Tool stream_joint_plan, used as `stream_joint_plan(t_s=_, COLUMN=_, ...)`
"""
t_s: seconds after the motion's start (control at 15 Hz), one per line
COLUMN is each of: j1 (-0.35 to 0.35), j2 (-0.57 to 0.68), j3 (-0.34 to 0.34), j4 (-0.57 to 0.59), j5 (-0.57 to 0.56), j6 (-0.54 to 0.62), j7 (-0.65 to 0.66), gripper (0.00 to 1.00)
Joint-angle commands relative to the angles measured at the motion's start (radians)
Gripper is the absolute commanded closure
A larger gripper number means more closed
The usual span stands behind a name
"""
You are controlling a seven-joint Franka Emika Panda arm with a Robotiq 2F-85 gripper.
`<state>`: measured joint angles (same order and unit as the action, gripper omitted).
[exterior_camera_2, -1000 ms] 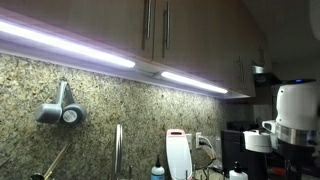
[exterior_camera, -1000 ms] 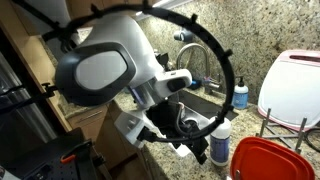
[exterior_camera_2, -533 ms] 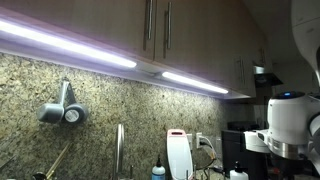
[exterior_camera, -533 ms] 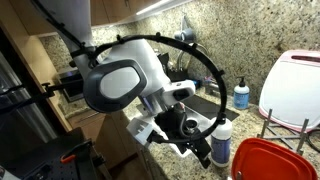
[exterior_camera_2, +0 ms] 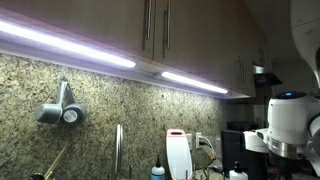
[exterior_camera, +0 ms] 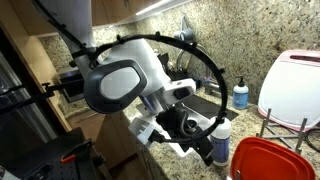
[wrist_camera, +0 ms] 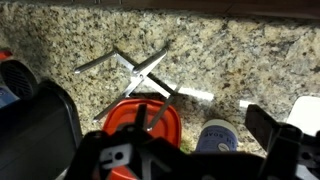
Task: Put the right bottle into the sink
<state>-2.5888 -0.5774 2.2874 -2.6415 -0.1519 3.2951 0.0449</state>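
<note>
One light, slick bottle, with the tool spread wide beside it

The right bottle point(exterior_camera: 221, 138) is tall white plastic with a white cap and a bluish label. In an exterior view it stands upright just beside the sink point(exterior_camera: 205, 98), whose basin is mostly hidden behind the arm point(exterior_camera: 120, 80). It is near a red container point(exterior_camera: 265, 160) and apart from the smaller blue pump bottle point(exterior_camera: 241, 95) farther back. The tool point(wrist_camera: 158, 128) has its jaws wide apart and holds nothing. In the wrist view its dark fingers point(wrist_camera: 45, 125) frame the red container and a bluish-white rounded shape. That shape may be the bottle, though I cannot tell for sure.

Judging by its thin moulded plastic, the bottle is probably light, somewhat squeezable and smooth enough to slip. Its height likely makes it easy to tip. The cylindrical body around the label looks the best place to take hold, below the narrow cap, with moderate pressure. The surroundings are all hard: speckled granite point(wrist_camera: 250, 60), a curved chrome faucet point(exterior_camera: 195, 55) and a wire dish rack point(exterior_camera: 285, 125).
</note>
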Motion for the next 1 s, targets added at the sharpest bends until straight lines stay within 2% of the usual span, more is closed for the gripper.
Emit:
stream_joint_plan(t_s=0.0, j1=0.054, j2=-0.091, j3=-0.036, j4=0.006, j5=0.063, j6=0.137, j7=0.033, gripper=0.0)
stream_joint_plan(t_s=0.2, j1=0.08, j2=-0.154, j3=-0.049, j4=0.007, j5=0.117, j6=0.237, j7=0.068, gripper=0.0)
stream_joint_plan(t_s=0.27, j1=0.125, j2=-0.136, j3=-0.077, j4=0.036, j5=0.138, j6=0.174, j7=0.077, gripper=0.0)
stream_joint_plan(t_s=0.6, j1=0.209, j2=-0.19, j3=-0.123, j4=0.073, j5=0.194, j6=0.168, j7=0.122, gripper=0.0)
stream_joint_plan(t_s=0.67, j1=0.216, j2=-0.19, j3=-0.125, j4=0.072, j5=0.195, j6=0.167, j7=0.122, gripper=0.0)
stream_joint_plan(t_s=0.73, j1=0.192, j2=-0.157, j3=-0.113, j4=0.061, j5=0.164, j6=0.168, j7=0.107, gripper=0.0)
stream_joint_plan(t_s=0.93, j1=0.208, j2=-0.17, j3=-0.116, j4=0.064, j5=0.169, j6=0.167, j7=0.118, gripper=0.0)
